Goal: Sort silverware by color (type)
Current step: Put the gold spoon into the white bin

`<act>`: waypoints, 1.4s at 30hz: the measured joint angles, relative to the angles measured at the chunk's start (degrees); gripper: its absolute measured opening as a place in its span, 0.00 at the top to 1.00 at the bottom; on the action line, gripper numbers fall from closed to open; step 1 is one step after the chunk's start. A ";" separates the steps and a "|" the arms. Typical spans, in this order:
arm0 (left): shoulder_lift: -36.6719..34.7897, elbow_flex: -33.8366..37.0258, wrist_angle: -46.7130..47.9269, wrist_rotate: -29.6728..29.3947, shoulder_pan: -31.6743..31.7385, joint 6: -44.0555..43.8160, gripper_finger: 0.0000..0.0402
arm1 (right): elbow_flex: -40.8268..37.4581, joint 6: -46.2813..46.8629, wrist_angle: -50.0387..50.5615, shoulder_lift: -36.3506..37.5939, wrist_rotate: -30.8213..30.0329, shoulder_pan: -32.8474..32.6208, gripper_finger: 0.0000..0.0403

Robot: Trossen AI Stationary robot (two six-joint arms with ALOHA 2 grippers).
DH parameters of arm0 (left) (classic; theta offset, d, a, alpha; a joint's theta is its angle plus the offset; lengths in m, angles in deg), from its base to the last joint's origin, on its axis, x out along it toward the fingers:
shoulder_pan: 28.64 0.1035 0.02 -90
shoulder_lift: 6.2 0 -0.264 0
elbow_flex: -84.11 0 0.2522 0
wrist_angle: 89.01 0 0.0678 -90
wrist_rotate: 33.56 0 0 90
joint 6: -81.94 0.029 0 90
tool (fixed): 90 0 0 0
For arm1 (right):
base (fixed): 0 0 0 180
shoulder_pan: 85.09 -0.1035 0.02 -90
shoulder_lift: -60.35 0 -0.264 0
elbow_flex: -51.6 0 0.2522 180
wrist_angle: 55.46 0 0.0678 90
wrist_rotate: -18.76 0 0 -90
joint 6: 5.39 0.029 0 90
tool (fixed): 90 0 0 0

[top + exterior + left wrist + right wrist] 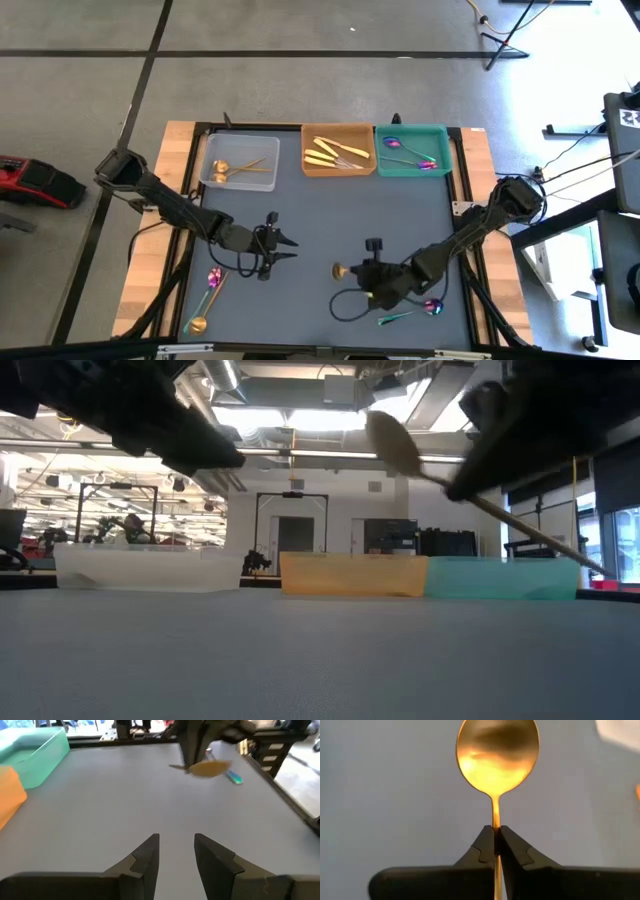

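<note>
Three trays stand in a row at the far edge of the table (320, 220): the left tray (239, 160), the middle tray (338, 150) and the right tray (411, 151), each with utensils in it. Two spoons (205, 300) lie near the front left corner, one more (420, 310) near the front right.

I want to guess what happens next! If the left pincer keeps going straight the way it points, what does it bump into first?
Probably the copper spoon held up by the right pincer. The left pincer is open, with only bare mat before that. Depth is hard to judge.
</note>
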 joint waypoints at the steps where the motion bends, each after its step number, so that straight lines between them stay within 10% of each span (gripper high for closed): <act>1: 0.44 -0.01 0.05 -0.40 -0.20 0.06 0.71 | -0.03 -2.28 -2.88 -0.04 0.22 0.58 1.00; 25: 1.37 1.38 -7.16 -14.69 -4.97 11.61 0.72 | -4.21 -31.71 -43.72 0.00 29.73 20.66 0.99; 33: -6.21 10.58 -16.70 -15.13 -3.35 14.49 0.72 | -17.38 -31.15 -68.65 0.00 29.50 26.24 0.99; 42: -9.69 12.23 -22.00 -15.22 -0.12 15.86 0.72 | -19.00 -30.51 -73.05 0.00 29.80 28.96 0.99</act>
